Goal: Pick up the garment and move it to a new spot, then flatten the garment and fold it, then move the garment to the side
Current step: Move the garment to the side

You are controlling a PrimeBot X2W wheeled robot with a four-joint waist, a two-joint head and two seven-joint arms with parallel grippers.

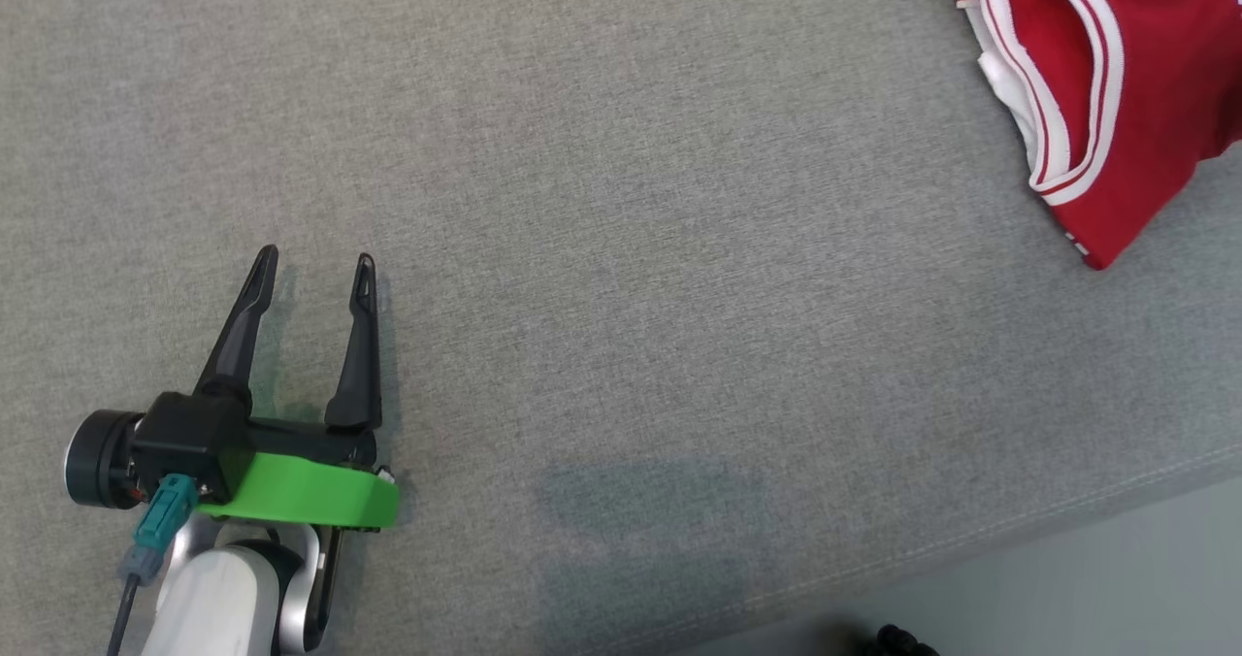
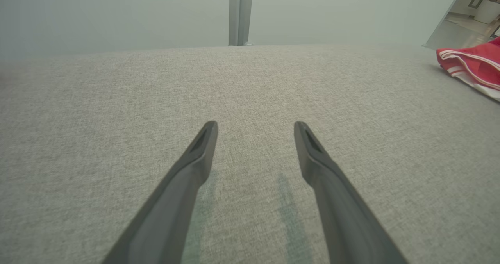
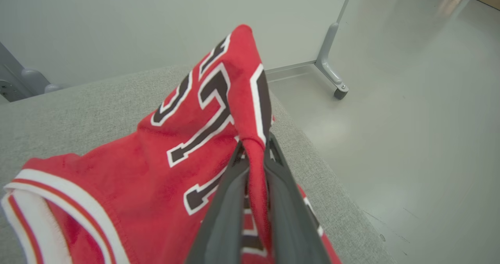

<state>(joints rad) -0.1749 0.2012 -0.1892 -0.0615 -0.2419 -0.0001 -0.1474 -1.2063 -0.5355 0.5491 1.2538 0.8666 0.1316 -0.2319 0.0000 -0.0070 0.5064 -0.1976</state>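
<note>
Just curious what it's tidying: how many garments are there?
1: a red jersey on the grey surface, far right, pinched by the right gripper. Others may be hidden.

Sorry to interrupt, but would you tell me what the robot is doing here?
The right pincer is shut on a raised fold of the red jersey, near the right edge of the grey cushioned surface. The left pincer hangs open over bare fabric, well apart from the jersey. The jersey is already folded and is being set down at the side.
</note>
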